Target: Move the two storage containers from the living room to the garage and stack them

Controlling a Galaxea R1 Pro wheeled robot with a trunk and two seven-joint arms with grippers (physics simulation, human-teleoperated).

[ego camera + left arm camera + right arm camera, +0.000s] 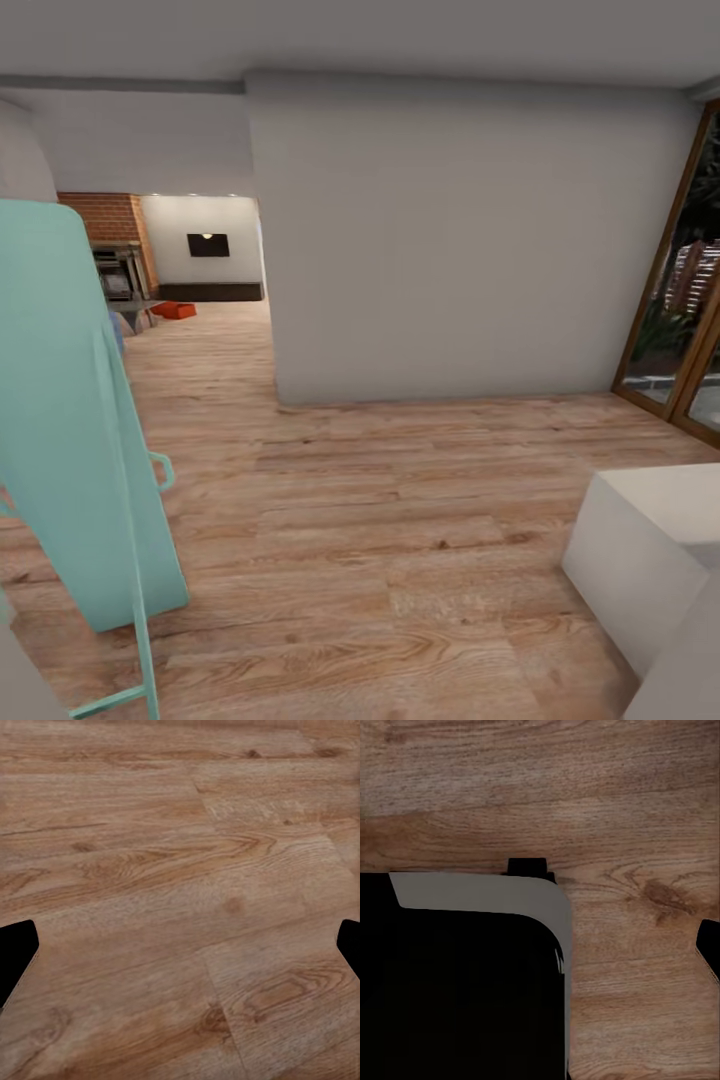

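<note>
Far down the hallway, an orange-red storage container (pixel 175 310) sits low on the light wood planks of the living room (pixel 200 290), near the brick fireplace (pixel 105 218). I cannot tell whether a second container lies beside it. My left gripper (pixel 182 952) is open above bare planks, one black fingertip (pixel 16 958) at each side of the left wrist view. My right gripper (pixel 542 956) is open and empty, with one fingertip (pixel 709 954) showing beside my dark base (pixel 457 990). The garage and its floor are out of view.
A pale wall block (pixel 450 250) stands ahead, with the passage to the living room along its left side. A tall teal frame (pixel 70 420) leans close at the left. A glazed wood-framed door (pixel 680 320) is at the right. A white block (pixel 650 560) sits at the lower right.
</note>
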